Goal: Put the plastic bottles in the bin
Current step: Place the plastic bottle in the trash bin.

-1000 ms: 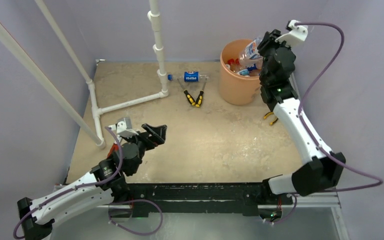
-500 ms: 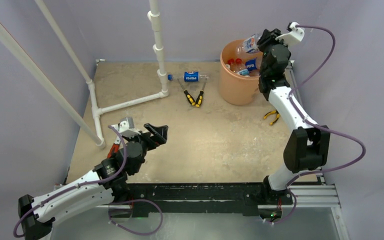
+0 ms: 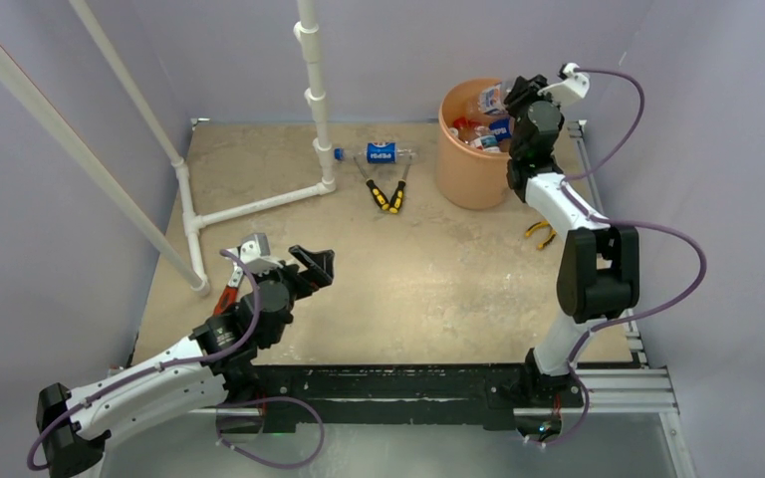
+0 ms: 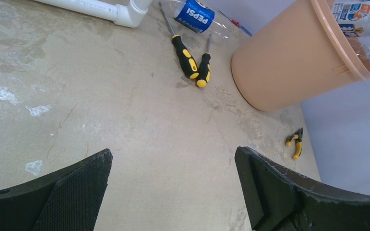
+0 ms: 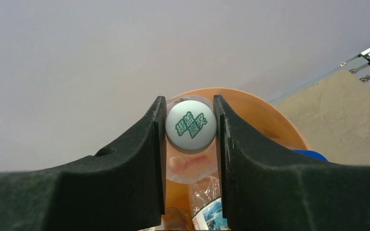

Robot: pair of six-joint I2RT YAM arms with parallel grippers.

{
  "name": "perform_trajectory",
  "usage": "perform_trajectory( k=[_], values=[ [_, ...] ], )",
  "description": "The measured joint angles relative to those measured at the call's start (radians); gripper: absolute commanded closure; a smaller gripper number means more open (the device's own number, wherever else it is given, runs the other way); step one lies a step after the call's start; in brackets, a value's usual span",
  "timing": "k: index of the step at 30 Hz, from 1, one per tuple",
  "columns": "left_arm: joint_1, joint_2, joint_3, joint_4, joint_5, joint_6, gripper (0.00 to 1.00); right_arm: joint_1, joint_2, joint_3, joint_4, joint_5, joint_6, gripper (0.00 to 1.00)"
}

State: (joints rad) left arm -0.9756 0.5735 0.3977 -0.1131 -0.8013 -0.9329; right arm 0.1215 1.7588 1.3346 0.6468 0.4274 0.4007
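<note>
**A:** Where is the right arm (image 3: 583, 229) relative to the bin (image 3: 468, 171)?

**B:** It stands up from the near edge, folds sharply at the elbow on the near side of the bin, and its white forearm slants up to the bin's right rim. The wrist sits above that rim.

**A:** And the right pincer (image 5: 189, 108)?

**B:** It is pinching a clear bottle (image 5: 192, 166) just under the white cap (image 5: 191, 126), one finger on each side of the neck. The bottle hangs over the bin's open mouth, cap toward the wrist camera and body pointing down inside the rim.

**A:** Anything inside the bin?

**B:** Several bottles (image 3: 473, 131) lie there, with red and blue caps showing.

**A:** The left arm (image 3: 149, 383)?

**B:** It lies low and stretched out, well apart from the bin on the near-left side. The left pincer (image 4: 173, 156) is spread wide with nothing between its fingers, hovering above the bare tabletop (image 3: 418, 289) and aimed toward the bin.

**A:** Any bottles outside the bin?

**B:** One blue-labelled bottle (image 3: 381, 153) lies on its side just left of the bin, beside the white pipe frame (image 3: 314, 110). A yellow-and-black handled tool (image 3: 386, 191) lies near it, and a smaller pair of pliers (image 3: 541, 233) lies on the bin's near-right side.
</note>
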Motion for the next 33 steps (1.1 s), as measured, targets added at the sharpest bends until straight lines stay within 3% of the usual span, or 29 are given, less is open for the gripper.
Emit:
perform_trajectory(
  k=[3,9,17,19,23,33],
  values=[
    [0.0,0.002,-0.003,0.0,-0.004,0.0,0.01,-0.005,0.0,-0.012,0.014,-0.006,0.014,0.97],
    [0.0,0.01,-0.003,0.0,-0.006,-0.001,0.01,-0.012,-0.004,-0.012,0.003,-0.025,0.031,0.54],
    [0.0,0.01,-0.003,0.0,-0.005,-0.019,0.01,-0.01,-0.04,-0.012,-0.093,-0.047,0.029,0.49],
    [0.0,0.009,-0.003,0.0,-0.002,-0.024,0.01,-0.011,-0.051,-0.012,-0.116,-0.053,0.026,0.51],
    [0.0,0.008,-0.003,-0.001,0.006,-0.03,0.01,-0.011,-0.082,-0.023,-0.138,-0.064,0.021,0.79],
    [0.0,0.0,-0.003,-0.001,0.024,-0.047,0.01,-0.013,-0.148,-0.045,-0.171,-0.171,0.018,1.0]
  ],
)
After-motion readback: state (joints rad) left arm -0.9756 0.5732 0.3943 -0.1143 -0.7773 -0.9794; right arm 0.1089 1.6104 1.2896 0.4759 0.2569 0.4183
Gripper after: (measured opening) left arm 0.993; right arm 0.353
